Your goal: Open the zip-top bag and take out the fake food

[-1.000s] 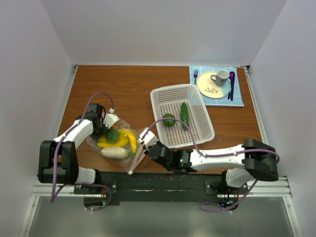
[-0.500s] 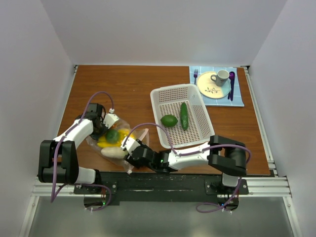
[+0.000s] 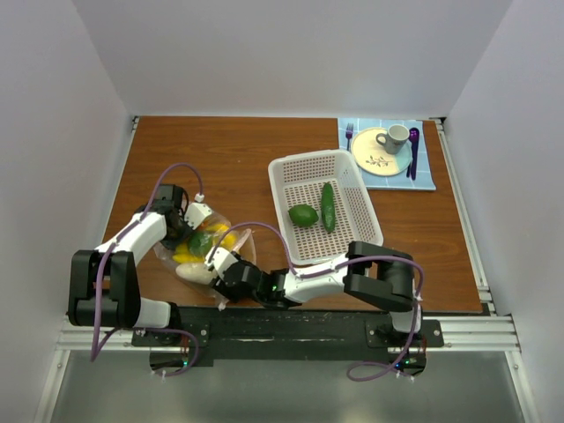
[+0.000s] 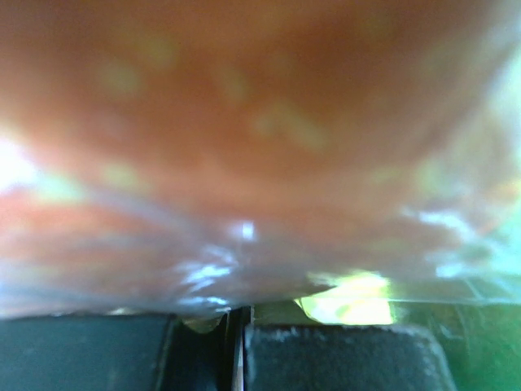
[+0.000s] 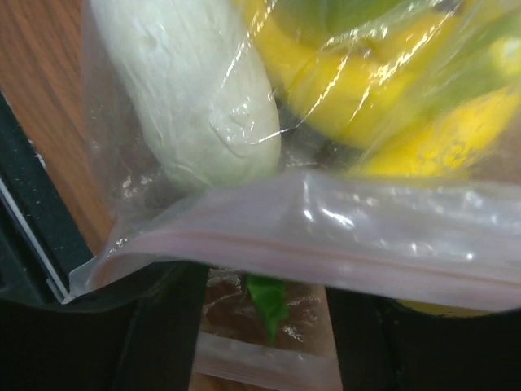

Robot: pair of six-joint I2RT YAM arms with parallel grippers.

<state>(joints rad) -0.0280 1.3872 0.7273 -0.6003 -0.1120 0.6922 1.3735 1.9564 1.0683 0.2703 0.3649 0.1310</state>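
While its jaws stand apart astride the zip strip (image 5: 366,244), the right end effector (image 5: 264,326) meets the zip-top bag (image 3: 204,251), lower left on the desk (image 3: 220,159); the left end effector (image 3: 196,214) clenches its far corner. Bananas (image 5: 383,106) and a white piece (image 5: 195,106) lie inside; lime (image 3: 303,215) and cucumber (image 3: 329,206) lie in the basket (image 3: 352,189).

Against the red-brown, wood-grained table (image 3: 220,159), we see the zip-top bag (image 3: 204,256), clear and glinting, its zip strip (image 5: 326,236) pale pink. Through it we make out yellow bananas (image 5: 366,106), a deep green bagged lime (image 3: 201,241) and a chalk-white piece (image 5: 195,98). The basket (image 3: 291,165) is white, patterned all over with small holes. Its loose lime (image 3: 303,215) is a brighter green, the cucumber (image 3: 329,206) dark green. We note a cream plate (image 3: 363,150) with a dark sprig motif, a grey mug (image 3: 394,138), a purple spoon (image 3: 413,145) and a light-blue cloth (image 3: 426,176) checked with pale lines. The left arm (image 3: 132,240) and right arm (image 3: 317,280) are white with black joints, their cables (image 3: 176,169) lilac.
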